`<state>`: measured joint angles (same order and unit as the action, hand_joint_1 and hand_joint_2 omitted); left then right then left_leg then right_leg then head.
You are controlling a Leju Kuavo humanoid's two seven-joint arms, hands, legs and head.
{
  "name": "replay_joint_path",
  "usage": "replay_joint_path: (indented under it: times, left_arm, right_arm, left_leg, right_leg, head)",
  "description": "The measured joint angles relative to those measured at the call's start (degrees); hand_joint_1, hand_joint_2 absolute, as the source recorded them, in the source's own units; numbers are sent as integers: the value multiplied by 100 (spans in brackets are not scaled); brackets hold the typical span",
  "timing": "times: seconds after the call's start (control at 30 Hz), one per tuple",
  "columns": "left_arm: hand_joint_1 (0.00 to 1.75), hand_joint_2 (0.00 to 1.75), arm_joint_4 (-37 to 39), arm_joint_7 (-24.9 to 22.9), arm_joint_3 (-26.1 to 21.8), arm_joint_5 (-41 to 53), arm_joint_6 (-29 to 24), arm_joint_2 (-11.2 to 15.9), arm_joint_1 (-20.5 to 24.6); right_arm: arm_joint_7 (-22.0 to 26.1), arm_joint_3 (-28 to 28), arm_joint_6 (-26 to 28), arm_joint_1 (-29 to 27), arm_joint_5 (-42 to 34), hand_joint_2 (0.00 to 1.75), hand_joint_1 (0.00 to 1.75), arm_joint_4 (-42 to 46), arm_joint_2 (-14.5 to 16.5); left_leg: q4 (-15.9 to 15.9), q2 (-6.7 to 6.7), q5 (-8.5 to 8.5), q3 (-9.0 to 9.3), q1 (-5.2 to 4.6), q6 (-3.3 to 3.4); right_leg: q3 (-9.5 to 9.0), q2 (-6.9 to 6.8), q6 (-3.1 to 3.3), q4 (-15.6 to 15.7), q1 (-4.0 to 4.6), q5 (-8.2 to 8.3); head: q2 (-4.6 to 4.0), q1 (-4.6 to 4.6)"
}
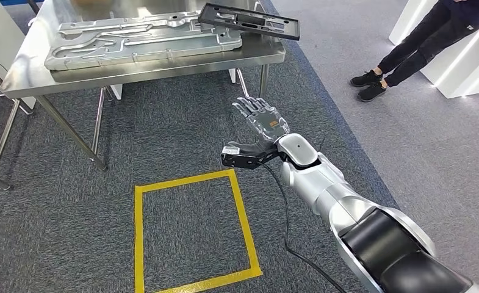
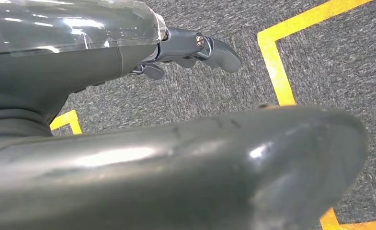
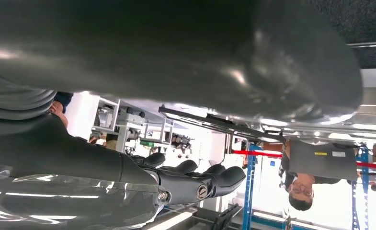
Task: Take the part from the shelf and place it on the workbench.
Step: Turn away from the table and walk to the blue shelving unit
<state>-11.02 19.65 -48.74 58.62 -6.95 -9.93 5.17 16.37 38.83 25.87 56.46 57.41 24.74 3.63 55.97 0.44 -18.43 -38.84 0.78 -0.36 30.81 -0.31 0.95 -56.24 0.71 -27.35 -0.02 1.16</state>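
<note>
Head view: we note the black part (image 1: 249, 21) lying on the workbench (image 1: 23, 67), overhanging its edge, right hand (image 1: 260, 116) empty, fingers spread. Left wrist view: left hand (image 2: 195, 48) open, empty. We judge the part stiff, light; grip a long edge.

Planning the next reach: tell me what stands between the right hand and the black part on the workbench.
Nothing visible does. The right hand, empty with fingers spread, hangs over carpet short of the workbench where the black part lies.
</note>
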Motion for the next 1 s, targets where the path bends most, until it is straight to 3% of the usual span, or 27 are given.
replay_joint_path:
  times: [0.27, 0.53, 0.8, 0.97, 1.0]
  left_arm:
    - [0, 0, 0, 22, -15, -4, -33, 3, -12]
    - [0, 0, 0, 16, -86, 10, -47, 2, -35]
    - [0, 0, 0, -74, -141, 138, -102, 5, -31]
    - [0, 0, 0, -229, -145, 197, -280, 17, -20]
    - [0, 44, 0, -263, -146, 211, -337, 18, -19]
  right_arm:
    - [65, -171, 222, -324, -198, 0, 0, 117, -198]
    - [584, -1034, 1022, -1816, -1001, 0, 0, 504, -527]
    - [1318, -2054, 1339, -3153, -1774, 0, 0, 517, -266]
    - [1669, -2562, 1230, -3613, -2192, 0, 0, 409, 50]
    - [1722, -2649, 1183, -3666, -2268, 0, 0, 365, 111]
  left_leg:
    - [5, -3, 0, -7, 0, 0]
    - [9, -23, -6, -21, -2, 6]
    - [8, -33, -18, -29, -1, 15]
    - [7, -33, -20, -29, -1, 12]
    - [7, -33, -21, -29, -1, 12]
  right_leg:
    - [7, -3, -2, 0, -3, 0]
    - [4, -25, -8, 2, -3, -5]
    - [10, -44, -10, 1, 1, -21]
    - [16, -34, -7, 1, 0, -23]
    - [17, -35, -6, 1, 0, -24]
  head:
    - [0, 0]
    - [0, 0]
    - [0, 0]
    - [0, 0]
    - [0, 0]
